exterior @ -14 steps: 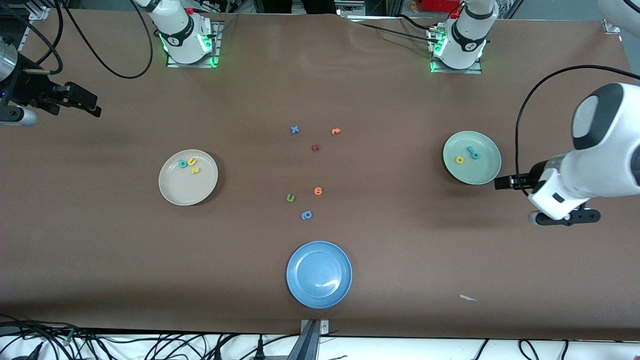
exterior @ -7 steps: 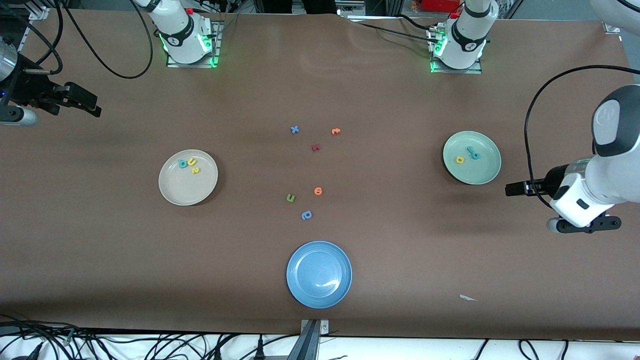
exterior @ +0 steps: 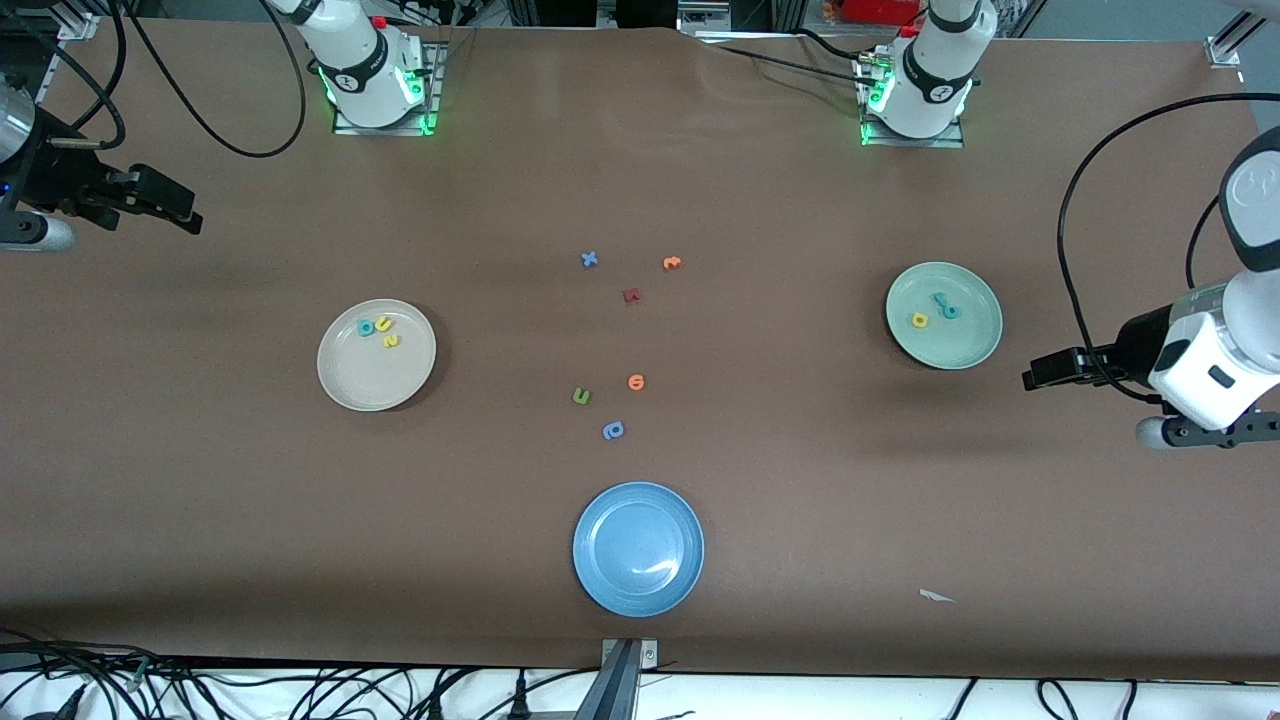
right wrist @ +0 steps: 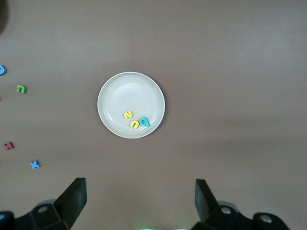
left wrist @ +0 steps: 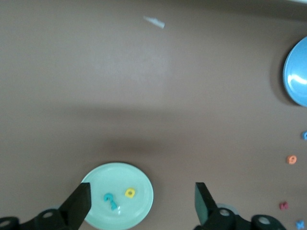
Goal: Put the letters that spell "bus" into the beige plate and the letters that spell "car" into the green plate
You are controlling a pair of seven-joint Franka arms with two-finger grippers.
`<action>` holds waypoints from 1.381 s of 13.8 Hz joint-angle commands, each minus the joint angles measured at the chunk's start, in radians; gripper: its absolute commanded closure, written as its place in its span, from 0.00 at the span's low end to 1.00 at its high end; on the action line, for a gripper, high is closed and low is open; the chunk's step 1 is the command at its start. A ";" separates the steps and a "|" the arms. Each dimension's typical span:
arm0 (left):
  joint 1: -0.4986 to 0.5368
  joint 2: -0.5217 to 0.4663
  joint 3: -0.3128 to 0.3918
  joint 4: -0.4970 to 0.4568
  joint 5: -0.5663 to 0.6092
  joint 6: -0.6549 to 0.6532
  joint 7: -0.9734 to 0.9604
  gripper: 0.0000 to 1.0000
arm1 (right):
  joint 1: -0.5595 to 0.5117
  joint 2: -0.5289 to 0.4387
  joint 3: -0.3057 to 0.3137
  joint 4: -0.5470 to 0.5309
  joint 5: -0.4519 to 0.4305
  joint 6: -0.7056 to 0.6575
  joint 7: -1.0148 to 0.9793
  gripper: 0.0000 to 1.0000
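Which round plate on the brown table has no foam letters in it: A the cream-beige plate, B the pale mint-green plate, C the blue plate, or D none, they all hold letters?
C: the round blue plate lies bare, while the round cream-beige plate holds a small teal foam letter and two small yellow foam letters, and the round pale mint-green plate holds small teal letters and a yellow one.
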 commanded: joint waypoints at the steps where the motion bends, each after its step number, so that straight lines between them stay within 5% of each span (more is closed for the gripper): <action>1: 0.003 -0.151 -0.018 -0.204 -0.028 0.124 0.031 0.03 | 0.003 0.007 -0.003 0.021 -0.007 -0.018 -0.007 0.00; 5: 0.027 -0.204 -0.052 -0.261 -0.028 0.135 0.078 0.04 | 0.003 0.007 -0.003 0.021 -0.007 -0.018 -0.005 0.00; 12: 0.034 -0.195 -0.046 -0.221 -0.017 0.144 0.074 0.00 | 0.003 0.007 -0.003 0.021 -0.007 -0.018 -0.005 0.00; 16: 0.020 -0.198 -0.065 -0.218 0.274 0.144 0.078 0.00 | 0.003 0.007 -0.003 0.021 -0.007 -0.018 -0.005 0.00; 19: 0.022 -0.204 -0.075 -0.217 0.263 0.082 0.110 0.00 | 0.003 0.007 -0.003 0.021 -0.007 -0.018 -0.004 0.00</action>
